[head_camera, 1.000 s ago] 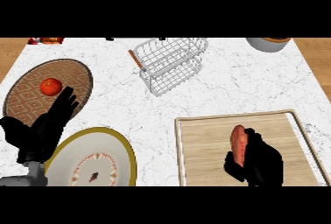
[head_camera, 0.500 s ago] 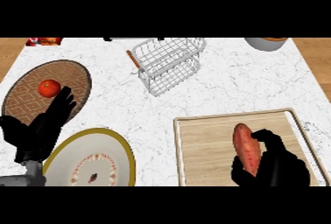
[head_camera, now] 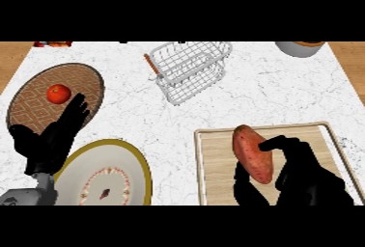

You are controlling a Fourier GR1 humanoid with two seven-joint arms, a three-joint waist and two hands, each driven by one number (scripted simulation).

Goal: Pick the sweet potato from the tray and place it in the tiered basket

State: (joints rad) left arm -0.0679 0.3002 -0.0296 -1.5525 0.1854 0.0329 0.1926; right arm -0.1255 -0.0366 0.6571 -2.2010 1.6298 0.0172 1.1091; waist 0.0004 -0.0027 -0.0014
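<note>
My right hand [head_camera: 296, 166] has slid beside the sweet potato [head_camera: 251, 153] and curls round it, its long axis pointing toward the bench's far edge.

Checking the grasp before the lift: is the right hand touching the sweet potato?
Touching. The head view shows the right hand with fingers curled against the sweet potato over the tray.

Two matte black hands, each with slim, segmented fingers and a thicker thumb. The left black hand [head_camera: 51, 140] narrows to a short black wrist that joins a pale grey, smooth-shelled forearm [head_camera: 28, 195] near the lower edge. The right black hand [head_camera: 299, 176] looks bulkier, its broad dark palm filling the corner.
</note>
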